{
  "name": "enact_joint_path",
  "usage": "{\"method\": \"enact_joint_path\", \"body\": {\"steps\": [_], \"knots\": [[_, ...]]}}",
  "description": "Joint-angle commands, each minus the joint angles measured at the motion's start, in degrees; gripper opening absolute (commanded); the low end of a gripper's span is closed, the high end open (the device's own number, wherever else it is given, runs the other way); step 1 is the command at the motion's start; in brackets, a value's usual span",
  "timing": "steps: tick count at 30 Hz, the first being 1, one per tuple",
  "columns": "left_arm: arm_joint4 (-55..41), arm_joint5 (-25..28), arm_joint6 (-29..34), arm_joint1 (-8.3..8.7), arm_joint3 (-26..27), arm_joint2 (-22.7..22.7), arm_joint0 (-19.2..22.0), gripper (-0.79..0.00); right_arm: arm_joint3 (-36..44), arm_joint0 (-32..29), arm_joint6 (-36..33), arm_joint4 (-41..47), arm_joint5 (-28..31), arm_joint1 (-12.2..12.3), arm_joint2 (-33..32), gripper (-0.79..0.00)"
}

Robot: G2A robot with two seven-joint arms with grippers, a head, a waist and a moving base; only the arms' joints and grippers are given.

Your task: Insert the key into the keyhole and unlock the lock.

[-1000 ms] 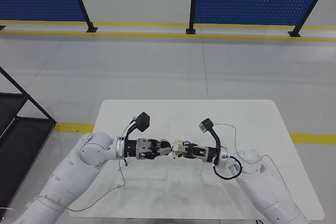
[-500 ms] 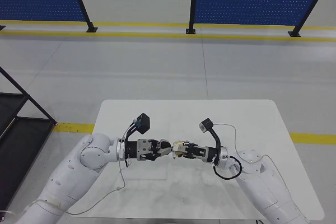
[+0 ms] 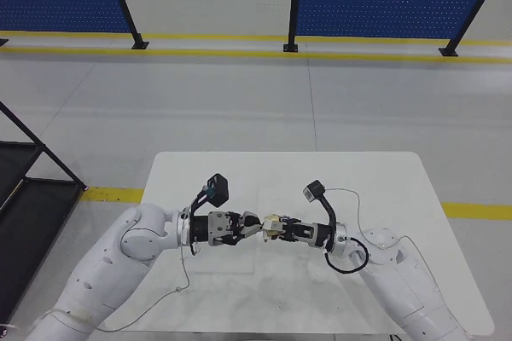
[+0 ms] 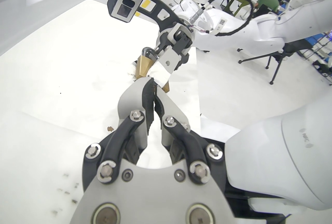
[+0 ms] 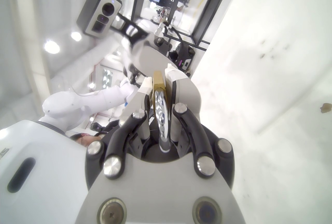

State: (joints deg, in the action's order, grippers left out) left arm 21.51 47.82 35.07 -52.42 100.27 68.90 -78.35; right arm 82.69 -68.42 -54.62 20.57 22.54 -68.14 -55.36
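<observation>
A brass padlock [image 4: 143, 67] with a chrome shackle is held above the middle of the white table [image 3: 367, 183]. My right gripper [image 5: 157, 79] is shut on its body [image 5: 158, 89], with the shackle [image 5: 162, 118] pointing back toward the wrist. From the opposite side my left gripper [image 4: 151, 87] is shut, its tips pressed against the padlock's lower end. The key is hidden between its black pads [image 4: 147, 95]. Seen from above, the left gripper [image 3: 253, 227] and the right gripper [image 3: 279, 228] meet at the padlock [image 3: 272, 223].
Small brown crumbs [image 4: 110, 128] lie on the table under the arms, with one more crumb [image 5: 325, 107] beside the right wrist. A black rack [image 3: 17, 200] stands on the floor left of the table. The table's far half is bare.
My left arm's shoulder and elbow have shifted slightly and its wrist has turned a little. Both grippers stay together at the padlock.
</observation>
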Motion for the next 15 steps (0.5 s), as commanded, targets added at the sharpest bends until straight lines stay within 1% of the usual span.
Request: {"method": "enact_joint_path", "body": {"steps": [1, 15], "knots": [[1.4, -0.2, -0.6, 0.02, 0.4, 0.2, -0.2, -0.785, 0.0, 0.0, 0.0, 0.0, 0.0, 0.0, 0.0, -0.785], [10.9, -0.5, -6.5, 0.04, 3.3, 1.3, -2.5, -0.785, 0.0, 0.0, 0.0, 0.0, 0.0, 0.0, 0.0, -0.785]]}}
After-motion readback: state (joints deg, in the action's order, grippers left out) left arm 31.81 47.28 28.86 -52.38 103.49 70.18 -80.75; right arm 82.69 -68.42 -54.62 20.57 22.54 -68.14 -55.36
